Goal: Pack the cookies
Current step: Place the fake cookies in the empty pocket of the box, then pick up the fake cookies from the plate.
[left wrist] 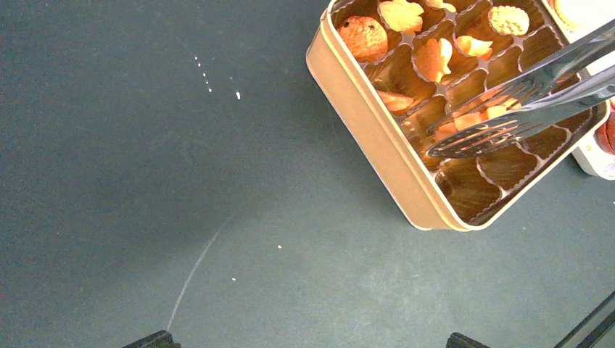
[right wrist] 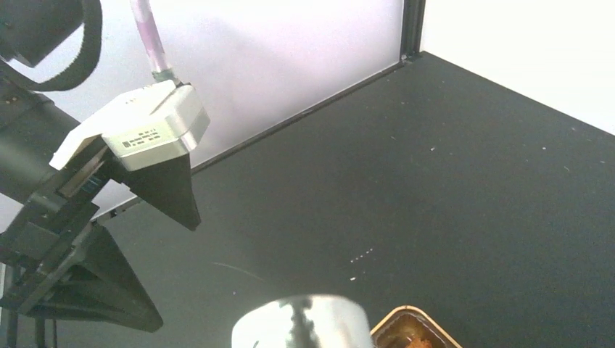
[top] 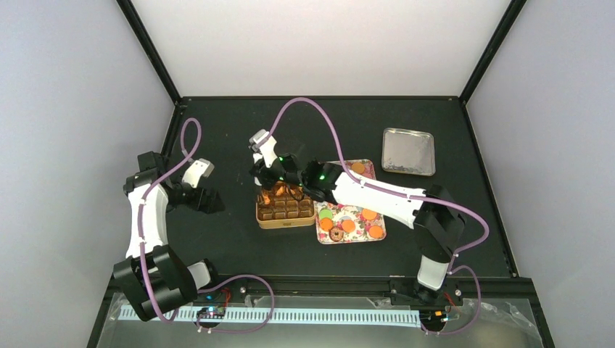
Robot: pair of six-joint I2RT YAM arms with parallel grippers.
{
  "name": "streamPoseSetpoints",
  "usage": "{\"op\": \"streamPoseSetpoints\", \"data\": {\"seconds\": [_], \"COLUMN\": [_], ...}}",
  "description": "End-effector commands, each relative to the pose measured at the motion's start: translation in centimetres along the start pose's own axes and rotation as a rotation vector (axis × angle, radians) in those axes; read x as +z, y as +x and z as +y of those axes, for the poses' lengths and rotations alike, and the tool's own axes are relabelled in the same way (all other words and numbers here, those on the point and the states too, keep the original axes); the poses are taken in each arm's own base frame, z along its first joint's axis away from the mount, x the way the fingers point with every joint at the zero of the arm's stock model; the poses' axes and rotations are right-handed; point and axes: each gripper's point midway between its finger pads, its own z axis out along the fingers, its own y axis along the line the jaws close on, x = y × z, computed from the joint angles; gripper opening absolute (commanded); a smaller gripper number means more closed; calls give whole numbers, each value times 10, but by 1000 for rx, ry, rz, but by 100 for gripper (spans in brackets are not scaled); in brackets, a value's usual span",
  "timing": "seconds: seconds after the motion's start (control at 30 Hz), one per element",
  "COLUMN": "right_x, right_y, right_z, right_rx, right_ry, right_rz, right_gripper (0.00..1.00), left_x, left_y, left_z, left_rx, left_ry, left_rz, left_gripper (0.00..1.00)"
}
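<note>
Now cookies [left wrist: 434, 58] are sitting in the tin's [left wrist: 377, 138] cups, others lying on the flowered tray [top: 351, 212]; the right gripper [top: 267, 176] is clenching tongs [left wrist: 522, 116] over the tin, the left gripper [left wrist: 310, 341] hanging released above the surface [left wrist: 145, 181] beside it

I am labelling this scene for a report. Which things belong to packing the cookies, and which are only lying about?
Belong to the job:
- cookies, on the floral tray and in the square tin
- tongs, held over the tin by the right gripper

Only lying about:
- silver tray, far right
- white specks beside the tin
</note>
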Motion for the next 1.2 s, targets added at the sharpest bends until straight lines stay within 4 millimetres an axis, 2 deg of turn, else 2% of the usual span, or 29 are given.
{"op": "streamPoseSetpoints", "data": {"seconds": [0.0,0.23,0.47,0.67,0.93,1.07,1.17], "right_x": [-1,5,1,-4,-9,-21,-41], "right_y": [-35,-28,-28,-27,-29,-40,-49], "right_z": [9,6,7,7,5,1,-7], "right_rx": [-3,-16,-11,-14,-12,-19,-34], "right_ry": [-32,-15,-18,-21,-10,23,65], "right_rz": [-109,-96,-94,-90,-96,-116,-135], "right_gripper": [6,12,16,24,26,25,25], "left_x": [-5,-8,-8,-7,-9,-9,-10], "left_y": [-5,-5,-6,-5,-9,-9,-9], "left_z": [1,-1,-4,-4,-5,-5,-5], "left_rx": [1,16,26,24,31,32,37], "left_ry": [-17,-22,-13,-2,-1,-3,-5], "left_rz": [-27,-32,-36,-31,-44,-43,-45], "left_gripper": [99,99,99,99,99,99,99]}}
